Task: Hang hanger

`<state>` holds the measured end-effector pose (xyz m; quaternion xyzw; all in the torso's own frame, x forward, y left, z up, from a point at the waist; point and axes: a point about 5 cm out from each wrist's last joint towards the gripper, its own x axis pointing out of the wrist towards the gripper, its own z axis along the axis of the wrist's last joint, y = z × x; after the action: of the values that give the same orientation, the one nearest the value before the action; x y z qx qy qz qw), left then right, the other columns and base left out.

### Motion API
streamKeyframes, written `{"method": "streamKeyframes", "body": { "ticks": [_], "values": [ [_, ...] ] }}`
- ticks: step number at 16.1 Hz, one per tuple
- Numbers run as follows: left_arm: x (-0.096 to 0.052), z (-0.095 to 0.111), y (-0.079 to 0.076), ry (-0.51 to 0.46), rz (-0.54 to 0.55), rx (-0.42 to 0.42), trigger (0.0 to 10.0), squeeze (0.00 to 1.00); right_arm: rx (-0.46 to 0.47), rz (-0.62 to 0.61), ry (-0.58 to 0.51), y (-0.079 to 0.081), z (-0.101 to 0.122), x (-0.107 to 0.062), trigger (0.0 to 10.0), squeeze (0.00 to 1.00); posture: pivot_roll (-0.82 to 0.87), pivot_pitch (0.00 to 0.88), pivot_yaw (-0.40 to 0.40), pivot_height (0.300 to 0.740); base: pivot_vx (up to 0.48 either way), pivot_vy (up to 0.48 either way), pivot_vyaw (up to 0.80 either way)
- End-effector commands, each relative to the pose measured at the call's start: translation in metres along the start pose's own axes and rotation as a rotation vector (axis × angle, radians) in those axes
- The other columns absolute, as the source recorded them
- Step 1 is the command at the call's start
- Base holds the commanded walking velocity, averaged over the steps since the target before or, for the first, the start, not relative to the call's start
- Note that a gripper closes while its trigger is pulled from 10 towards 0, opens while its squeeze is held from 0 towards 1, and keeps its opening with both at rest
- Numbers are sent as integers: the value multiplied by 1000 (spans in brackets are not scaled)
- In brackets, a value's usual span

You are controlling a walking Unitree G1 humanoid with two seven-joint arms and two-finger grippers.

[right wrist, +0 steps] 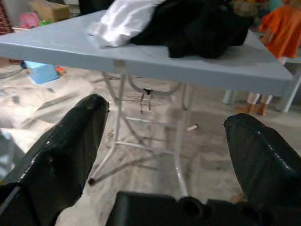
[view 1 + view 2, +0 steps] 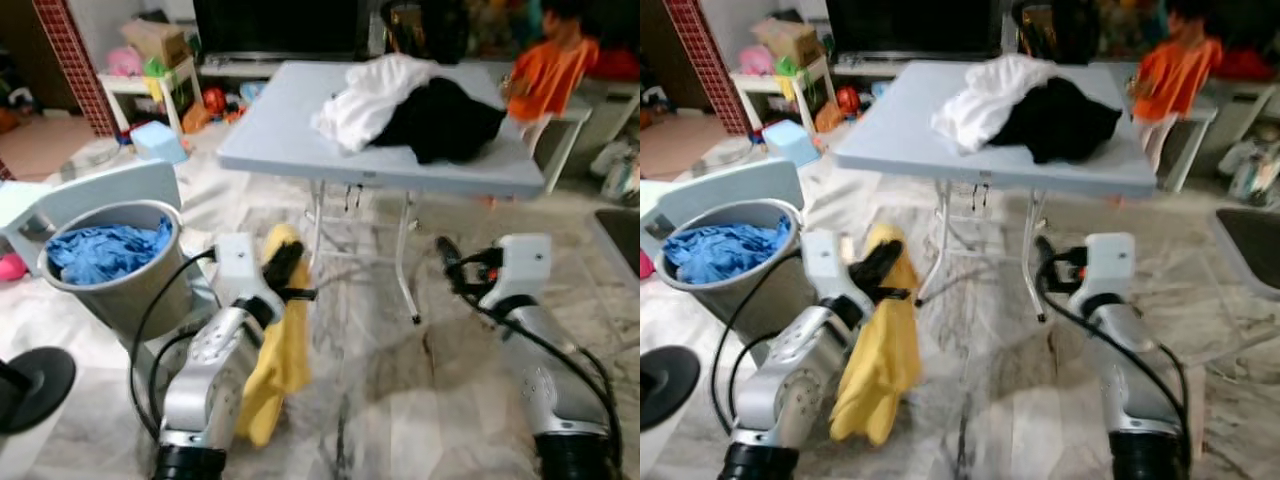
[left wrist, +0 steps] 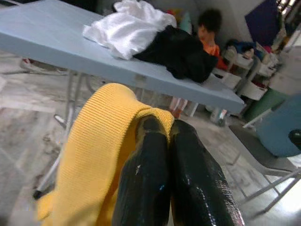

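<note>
Yellow knit cloth [image 2: 280, 360] hung straight down, clamped in the left end effector [image 2: 283, 270]. The right end effector [image 2: 447, 255] stood apart and empty; the worktop [image 2: 290, 140] lay far ahead

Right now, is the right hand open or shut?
Open: the right hand has its two black fingers spread wide apart, with nothing between them.

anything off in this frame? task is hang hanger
Yes: no hanger can be made out. The left gripper has its jaws shut on a yellow garment that hangs limp toward the floor. The right gripper is open and holds nothing. A white garment and a black garment lie heaped on the blue table.
</note>
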<state>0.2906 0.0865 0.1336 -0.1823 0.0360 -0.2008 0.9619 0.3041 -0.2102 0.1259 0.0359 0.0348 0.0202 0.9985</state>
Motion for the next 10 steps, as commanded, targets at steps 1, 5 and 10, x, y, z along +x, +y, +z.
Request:
{"method": "streamKeyframes", "body": {
  "ticks": [1, 5, 10],
  "values": [
    [2, 5, -2, -32, 0, -15, 10000, 0, -2, 22, -18, 8, 5, 2, 10000, 0, -170, 0, -1, 740, 289, 0, 0],
    [1, 3, -2, -26, 3, -14, 10000, 0, -1, 24, -14, 8, 5, 2, 10000, 0, -170, 0, 0, 740, 270, 0, -484],
    [1, 1, -6, -12, -11, -16, 10000, 0, 3, 41, -12, 12, 4, 3, 10000, 0, -168, 0, 1, 740, 251, 0, -800]
  ]
}}
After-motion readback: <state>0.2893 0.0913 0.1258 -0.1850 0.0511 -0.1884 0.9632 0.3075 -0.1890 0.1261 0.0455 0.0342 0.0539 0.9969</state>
